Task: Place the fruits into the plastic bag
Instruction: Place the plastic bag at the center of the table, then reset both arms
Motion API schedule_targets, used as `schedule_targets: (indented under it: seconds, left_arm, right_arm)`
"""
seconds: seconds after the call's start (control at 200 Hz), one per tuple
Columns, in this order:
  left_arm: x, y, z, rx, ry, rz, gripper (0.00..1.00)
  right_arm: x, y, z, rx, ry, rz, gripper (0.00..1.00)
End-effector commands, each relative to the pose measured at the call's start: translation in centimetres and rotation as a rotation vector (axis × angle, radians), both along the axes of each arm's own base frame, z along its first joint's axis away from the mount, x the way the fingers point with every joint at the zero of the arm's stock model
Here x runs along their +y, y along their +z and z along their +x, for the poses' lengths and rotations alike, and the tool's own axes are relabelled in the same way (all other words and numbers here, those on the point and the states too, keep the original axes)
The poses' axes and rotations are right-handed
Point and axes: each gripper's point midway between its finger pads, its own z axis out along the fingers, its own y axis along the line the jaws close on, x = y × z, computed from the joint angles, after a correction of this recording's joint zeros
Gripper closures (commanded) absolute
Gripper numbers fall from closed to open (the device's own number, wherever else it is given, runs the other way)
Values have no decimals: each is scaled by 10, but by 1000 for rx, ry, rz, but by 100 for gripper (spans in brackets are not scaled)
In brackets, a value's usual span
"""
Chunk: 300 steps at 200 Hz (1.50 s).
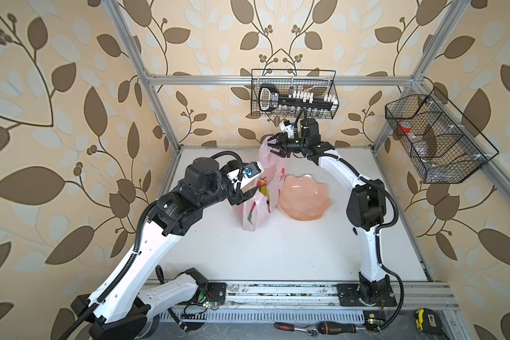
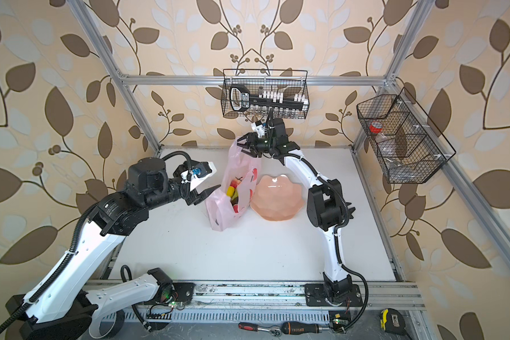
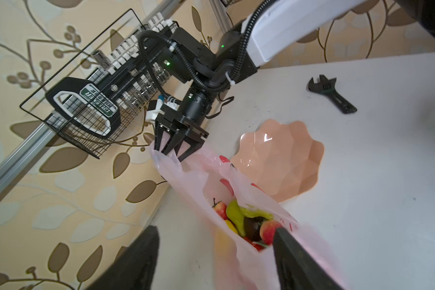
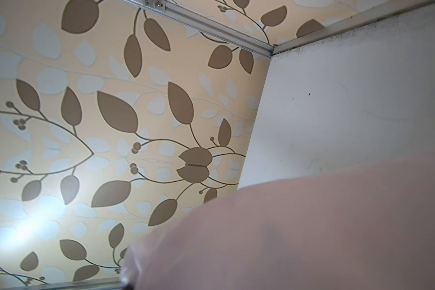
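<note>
Standing bag: the pink plastic bag (image 1: pixel 258 203) sits upright on the white table (image 1: pixel 277 250), just beside the peach wavy-edged dish (image 1: pixel 304 196).
Bag mouth: stretched between both grippers, near side raised higher.
Fruits: the fruits (image 3: pixel 246 222) lie inside the bag; the left wrist view shows a green pear (image 3: pixel 234 213), red apples (image 3: pixel 268 231), a dark purple round one and a bit of yellow.
Left gripper (image 2: pixel 206 195): jaws spread wide, one finger against the bag's near edge, nothing pinched.
Right gripper (image 3: pixel 175 152): jaws parted at the far handle, film draped between the fingers; whether it grips I cannot tell.
Table extras: a black adjustable wrench (image 3: pixel 330 94) lies well apart from the dish.
</note>
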Motion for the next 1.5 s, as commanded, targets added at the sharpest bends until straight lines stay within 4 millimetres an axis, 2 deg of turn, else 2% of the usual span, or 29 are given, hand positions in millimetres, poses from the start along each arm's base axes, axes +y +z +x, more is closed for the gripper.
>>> schedule_targets:
  seconds: [0.0,0.125,0.225,0.36,0.525,0.665,0.8,0.92,0.99,1.135,1.25,1.31,1.395,1.494]
  left_arm:
    - [11,40,-9,-87,37,-112,15]
    - [23,41,-14,-94,84,-153,9]
    - [28,31,-14,-77,119,-163,8]
    - [30,14,-14,-16,141,-169,6]
    - [41,15,-9,43,238,-236,1]
    - [53,16,-6,96,328,-295,1]
    - [66,0,5,188,455,-333,1]
    - [82,-23,21,282,570,-401,1]
    - [100,-42,34,366,654,-476,1]
    - [158,-91,58,513,865,-708,1]
    - [175,-123,65,475,948,-688,1]
    - [184,-136,71,463,973,-676,1]
    - [197,-161,83,465,1019,-644,1]
    - [217,-192,96,424,1099,-608,1]
  right_arm:
    - [-27,59,-19,-125,-19,29,31]
    - [-45,67,-36,-125,-36,19,23]
    - [-57,71,-49,-131,-48,5,20]
    - [-70,66,-65,-136,-61,-79,13]
    - [-88,59,-89,-182,-85,-231,0]
    - [-109,55,-115,-233,-111,-368,0]
    - [-135,52,-138,-279,-160,-492,0]
    - [-163,52,-153,-322,-240,-584,0]
    - [-184,49,-159,-338,-303,-636,0]
    - [-242,23,-171,-288,-456,-748,0]
    - [-293,-1,-180,-225,-595,-747,0]
    - [-316,-14,-185,-204,-660,-825,0]
    - [-330,-35,-186,-185,-686,-907,0]
    - [-340,-59,-180,-174,-740,-903,0]
